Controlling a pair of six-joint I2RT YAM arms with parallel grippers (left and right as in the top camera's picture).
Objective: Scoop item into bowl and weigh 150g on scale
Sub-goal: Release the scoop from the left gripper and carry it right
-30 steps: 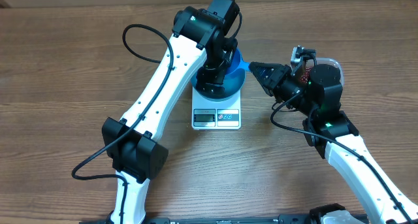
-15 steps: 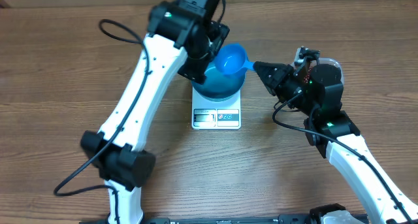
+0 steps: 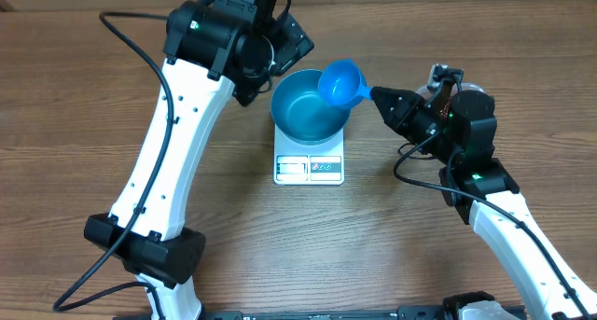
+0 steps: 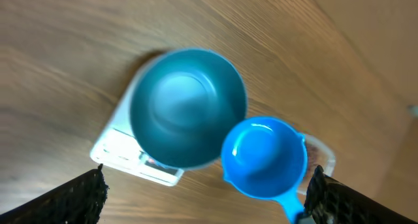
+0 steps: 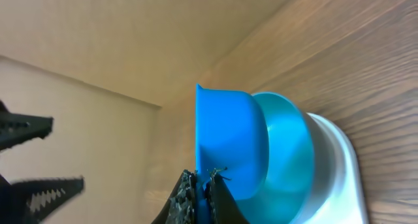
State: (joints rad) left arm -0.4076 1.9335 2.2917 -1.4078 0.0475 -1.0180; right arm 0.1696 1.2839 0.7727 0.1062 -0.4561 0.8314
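Right gripper [image 3: 377, 95] clamps the scoop [image 3: 342, 82] handle, cup hanging over the bowl's [image 3: 306, 110] right rim. Bowl sits on scale [image 3: 310, 168]. Left gripper [image 3: 291, 48] spread wide, clear off bowl's far-left edge.

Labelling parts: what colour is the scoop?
Bright blue scoop, clearest in the left wrist view.

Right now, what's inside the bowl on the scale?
Nothing visible: the bowl shows only its bare blue bottom. The empty scoop held above covers part of its far right rim.
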